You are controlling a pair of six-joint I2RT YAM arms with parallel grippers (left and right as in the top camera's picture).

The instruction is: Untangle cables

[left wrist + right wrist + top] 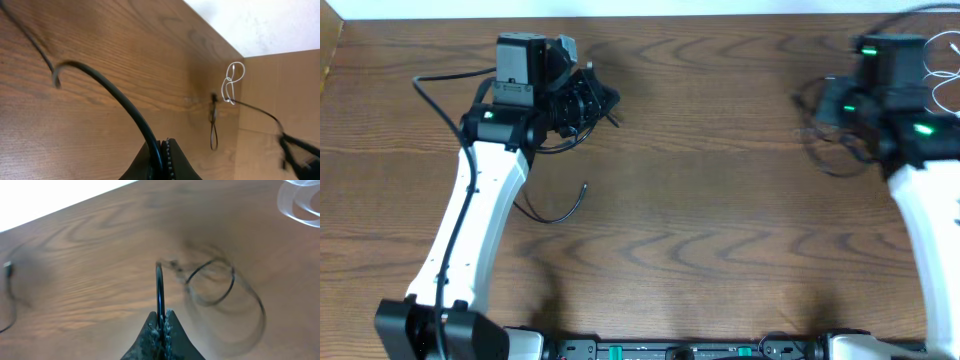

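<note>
Over the wooden bench (700, 230), the untangling is apparently midway: the left gripper (161, 150), upper left overhead, is pinching a black cable (125, 102), the right gripper (161, 319), upper right, is clamping a black strand (159, 290) beside loose loops, and the white cable (290, 214) is lying far right. Next, the strand probably needs laying down. No writing is readable.

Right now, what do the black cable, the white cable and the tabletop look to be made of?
The black cable: likely a rubber or plastic sheath, matte, bending in smooth curves. The white cable: probably plastic-coated, slightly glossy, in thin loops. The tabletop: wood or wood-look laminate, brown grain showing, low sheen.
</note>
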